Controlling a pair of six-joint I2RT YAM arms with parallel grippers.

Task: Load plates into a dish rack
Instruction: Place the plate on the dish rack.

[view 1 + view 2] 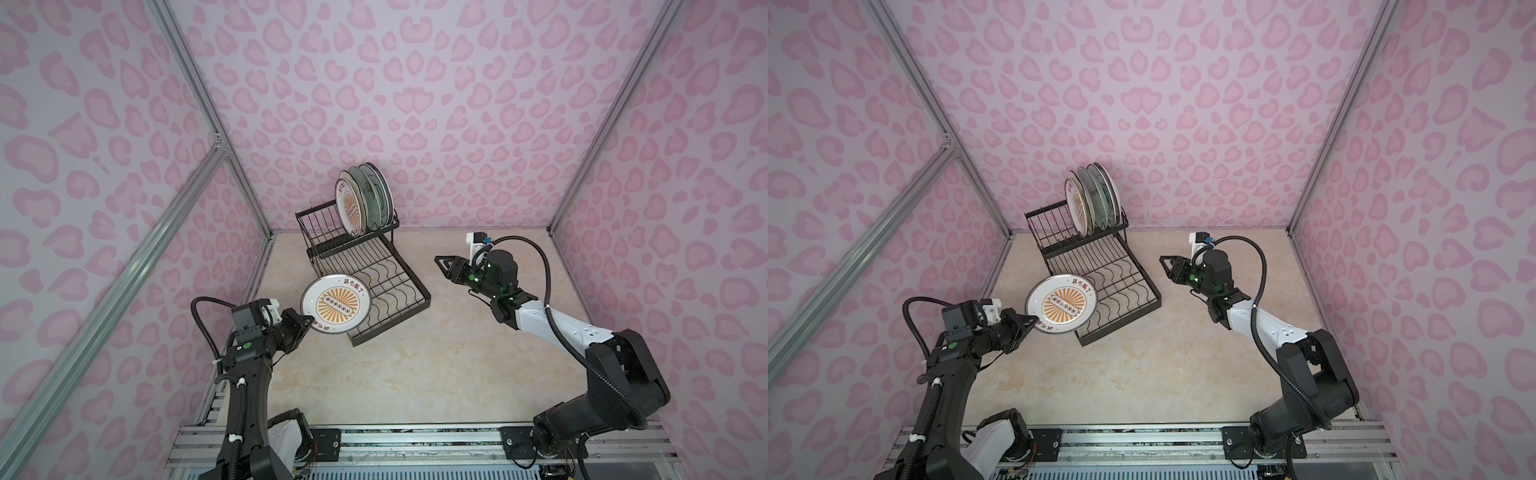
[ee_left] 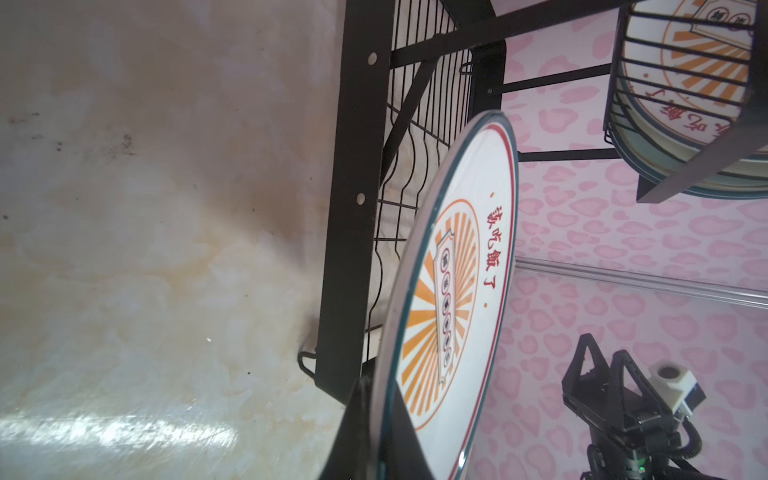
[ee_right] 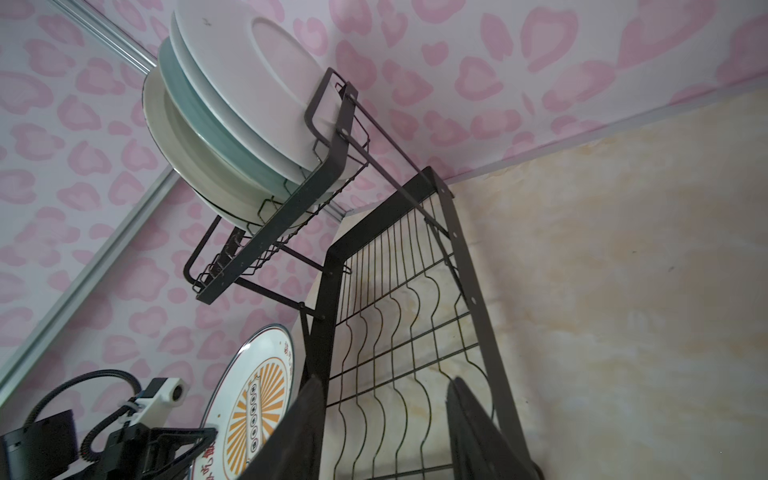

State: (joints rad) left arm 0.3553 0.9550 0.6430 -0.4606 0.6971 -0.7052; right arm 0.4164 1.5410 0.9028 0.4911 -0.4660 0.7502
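Observation:
My left gripper (image 1: 309, 322) (image 1: 1034, 321) is shut on the rim of a white plate with an orange sunburst (image 1: 336, 303) (image 1: 1061, 305). It holds the plate tilted in the air over the near left corner of the black wire dish rack (image 1: 390, 322) (image 1: 1121, 322). In the left wrist view the plate (image 2: 457, 291) stands at a slant, its rim between the jaws of the left gripper (image 2: 376, 436). Several plates (image 1: 365, 199) (image 3: 232, 104) stand upright in the rack's raised tier. My right gripper (image 1: 442, 264) (image 3: 386, 419) hovers open and empty to the right of the rack, pointing at it.
The rack's lower tray with wavy dividers (image 3: 469, 270) holds nothing. The rack stands at the back of the beige marble-look tabletop (image 1: 415, 374), near the pink patterned back wall (image 1: 415, 104). Metal frame posts (image 1: 199, 91) run along the left wall.

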